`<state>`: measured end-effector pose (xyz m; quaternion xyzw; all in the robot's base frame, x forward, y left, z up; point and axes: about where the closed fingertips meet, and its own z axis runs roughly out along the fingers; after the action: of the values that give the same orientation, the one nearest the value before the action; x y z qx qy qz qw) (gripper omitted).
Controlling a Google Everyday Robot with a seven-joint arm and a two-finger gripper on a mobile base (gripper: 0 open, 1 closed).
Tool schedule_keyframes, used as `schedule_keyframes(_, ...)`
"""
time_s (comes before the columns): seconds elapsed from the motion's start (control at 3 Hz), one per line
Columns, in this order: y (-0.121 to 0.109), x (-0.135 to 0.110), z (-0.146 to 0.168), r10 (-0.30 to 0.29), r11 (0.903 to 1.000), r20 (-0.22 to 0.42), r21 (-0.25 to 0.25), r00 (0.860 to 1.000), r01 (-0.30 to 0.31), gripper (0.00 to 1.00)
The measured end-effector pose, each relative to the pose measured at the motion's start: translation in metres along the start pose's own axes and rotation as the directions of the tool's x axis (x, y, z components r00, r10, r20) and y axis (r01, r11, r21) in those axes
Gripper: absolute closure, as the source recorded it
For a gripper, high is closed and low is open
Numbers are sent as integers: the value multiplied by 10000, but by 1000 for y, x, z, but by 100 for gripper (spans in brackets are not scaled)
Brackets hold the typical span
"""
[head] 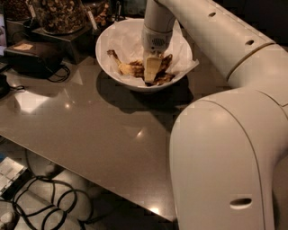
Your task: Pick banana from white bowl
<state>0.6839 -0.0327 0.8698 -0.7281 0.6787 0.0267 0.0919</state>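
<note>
Pincer (152,74) lowered into the white bowl (101,60), hanging from the wrist of the arm (211,27), which reaches in from the right of the view. We see its pale tip resting on or just above the fruit, near the middle of the bowl; we cannot tell whether it is open, closed or already gripping.

The banana (128,68) lies inside the bowl on the crumpled white paper lining (130,38). Its thin dark stem points up and to the left, and its blotched body runs right until it passes under the pincer. Shorter, browner pieces (164,67) lie just beside the pincer on its right. The bowl stands on the grey tabletop (90,130), near the far edge. A clear jar of brown snacks (58,13) stands behind it to the left, with a black pouch (33,56) in front of the jar.

We judge the step in hand to be the grasp itself, with the lift not yet made. Several faults seem possible from here:

- The overripe flesh may crush or split if it is squeezed hard.
- A closure landing on the brown pieces would bring up the wrong item.
- The paper lining may be pinched together with the fruit and drag upward.
- A grip taken far from the middle may let the long body swing and slip free.
- A downward push on the glossy bowl could slide it across the tabletop.
</note>
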Motion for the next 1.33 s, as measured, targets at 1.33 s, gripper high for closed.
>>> schedule_keyframes(1.33, 12, 0, -44, -46, 9948, 217, 1016, 9998, 23, 100)
